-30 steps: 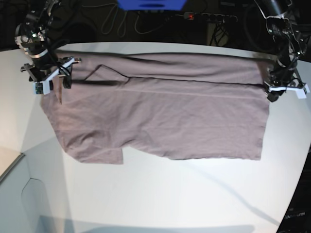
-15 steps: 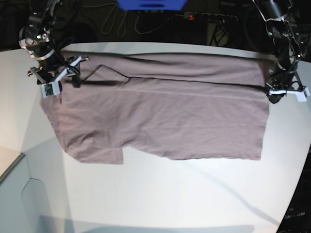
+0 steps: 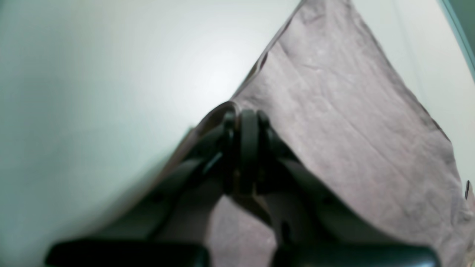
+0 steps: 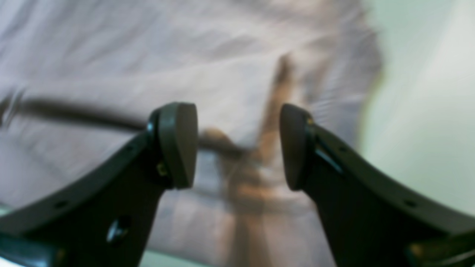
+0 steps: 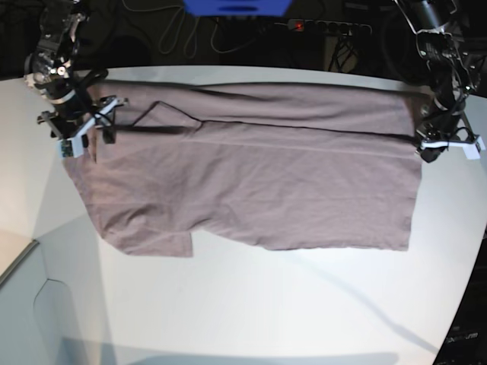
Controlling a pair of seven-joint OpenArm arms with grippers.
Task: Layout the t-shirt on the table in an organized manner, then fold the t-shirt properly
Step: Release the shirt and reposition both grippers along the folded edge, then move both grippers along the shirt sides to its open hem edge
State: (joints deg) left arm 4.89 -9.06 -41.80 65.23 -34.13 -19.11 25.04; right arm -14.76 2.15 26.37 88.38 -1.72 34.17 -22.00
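Note:
The mauve-grey t-shirt (image 5: pixel 259 182) lies spread across the white table (image 5: pixel 266 304), its far part folded over along a long crease. At the shirt's right edge my left gripper (image 5: pixel 424 150) is shut on the cloth. The left wrist view shows the closed left gripper (image 3: pixel 246 122) pinching a raised fold of the t-shirt (image 3: pixel 352 122). Over the shirt's left end, near the sleeve, my right gripper (image 5: pixel 95 137) is open. Seen from the right wrist, the right gripper (image 4: pixel 237 146) has its pads wide apart above the blurred t-shirt (image 4: pixel 111 55), holding nothing.
Dark cables and a power strip (image 5: pixel 327 26) lie beyond the table's curved far edge, beside a blue object (image 5: pixel 236 6). A seam in the table surface (image 5: pixel 19 258) runs at the near left. Bare white table (image 4: pixel 426 92) shows beside the shirt.
My left gripper has shut on the shirt's right edge. The right gripper, still open, has shifted and turned a little over the shirt's left end.

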